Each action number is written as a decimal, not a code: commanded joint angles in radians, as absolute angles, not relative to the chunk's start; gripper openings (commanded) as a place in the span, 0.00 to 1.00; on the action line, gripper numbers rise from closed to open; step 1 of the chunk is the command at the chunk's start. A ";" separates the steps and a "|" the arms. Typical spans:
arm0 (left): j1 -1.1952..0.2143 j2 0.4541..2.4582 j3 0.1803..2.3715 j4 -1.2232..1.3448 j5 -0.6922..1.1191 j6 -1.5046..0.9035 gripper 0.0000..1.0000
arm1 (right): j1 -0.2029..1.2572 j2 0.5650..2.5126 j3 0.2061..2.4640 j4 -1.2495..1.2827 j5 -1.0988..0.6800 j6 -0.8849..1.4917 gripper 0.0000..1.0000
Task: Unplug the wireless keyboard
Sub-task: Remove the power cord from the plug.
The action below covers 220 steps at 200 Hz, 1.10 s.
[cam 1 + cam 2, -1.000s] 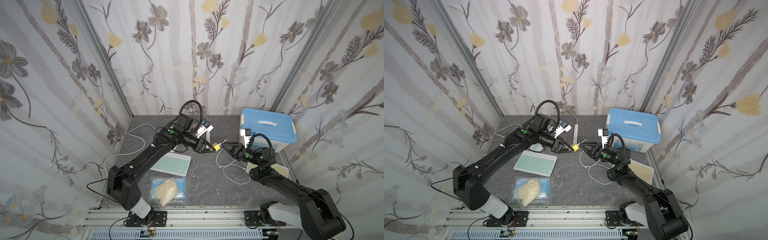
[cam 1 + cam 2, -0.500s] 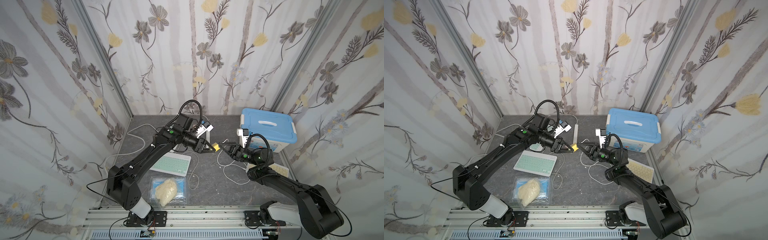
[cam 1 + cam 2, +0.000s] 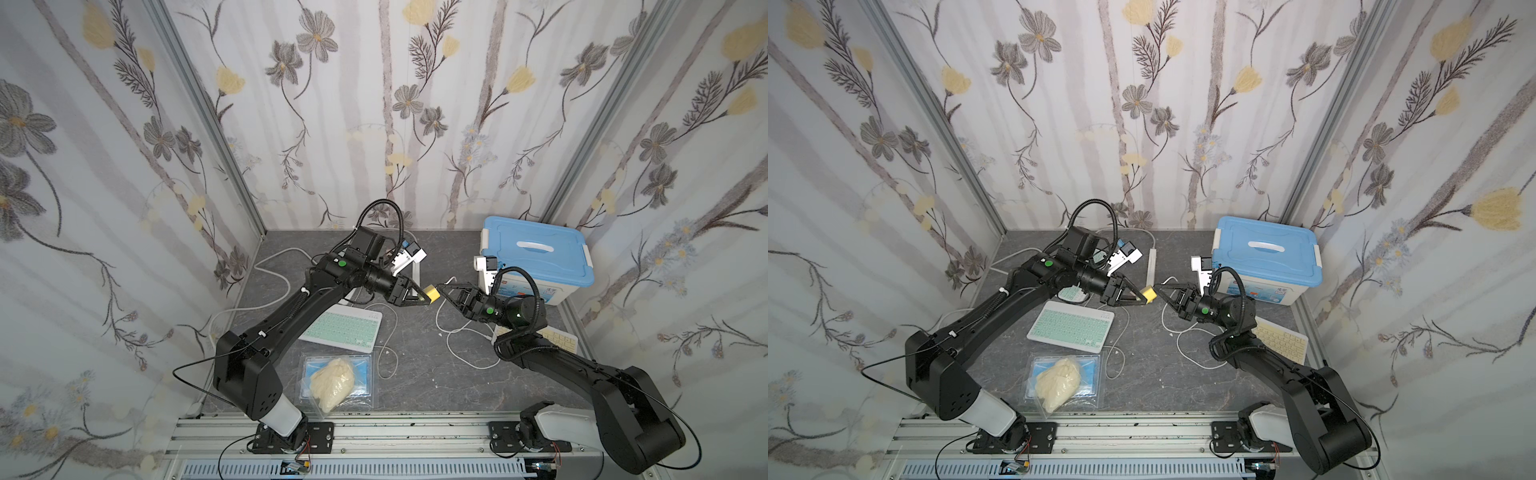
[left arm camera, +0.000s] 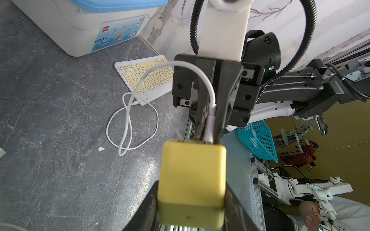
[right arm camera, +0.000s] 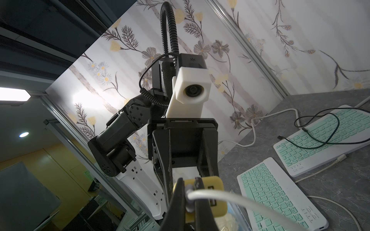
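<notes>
Left wrist view gives you the closest look. The left gripper [image 4: 191,210] is clamped on a yellow charger [image 4: 192,176] at the lower middle of the frame, with one finger on each side of the block. Just above it, the right gripper [image 4: 209,128] has its jaws pressed together on the white plug [image 4: 210,120] that sits in the charger's face.

From that plug you can follow the white cable [image 4: 128,122] up in an arc and then down into a loose loop on the tabletop [image 4: 50,120]. It runs on to the edge of the yellow keyboard [image 4: 148,78], which lies flat at the upper middle of the frame, near a white box with a blue lid [image 4: 80,24]. The cable's far end meets the keyboard's edge, but it is too small for you to tell whether it is seated.

In both top views the grippers meet tip to tip just below the middle of the frame, raised off the tabletop, with the charger between them. You'll find the yellow keyboard [image 3: 561,340] at the right of the frame, partly hidden under the right arm [image 3: 582,365] and below the box. A green keyboard [image 3: 343,328] lies left of centre, with a clear bag [image 3: 334,382] holding a pale lump below it.

Right wrist view shows you the plug pinched at the lower middle, with the charger right behind it.
</notes>
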<state>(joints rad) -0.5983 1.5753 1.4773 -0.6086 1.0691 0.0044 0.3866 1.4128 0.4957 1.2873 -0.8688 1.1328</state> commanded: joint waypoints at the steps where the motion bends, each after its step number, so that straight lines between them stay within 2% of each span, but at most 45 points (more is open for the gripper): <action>1: -0.598 1.571 1.485 -0.610 1.089 0.039 0.00 | 0.390 1.414 0.515 1.270 -0.884 1.109 0.00; 49: -0.599 1.566 1.492 -0.643 1.088 0.091 0.00 | 0.388 1.410 0.594 1.097 -1.010 0.995 0.00; 98: -0.598 1.541 1.475 -0.630 1.087 0.109 0.00 | 0.377 1.358 0.626 0.956 -1.013 0.874 0.00; 188: -0.597 1.513 1.433 -0.601 1.052 0.097 0.00 | 0.326 1.370 0.665 0.930 -1.038 0.871 0.00; 220: -0.596 1.489 1.379 -0.498 1.010 0.031 0.00 | 0.316 1.370 0.666 0.940 -1.003 0.891 0.00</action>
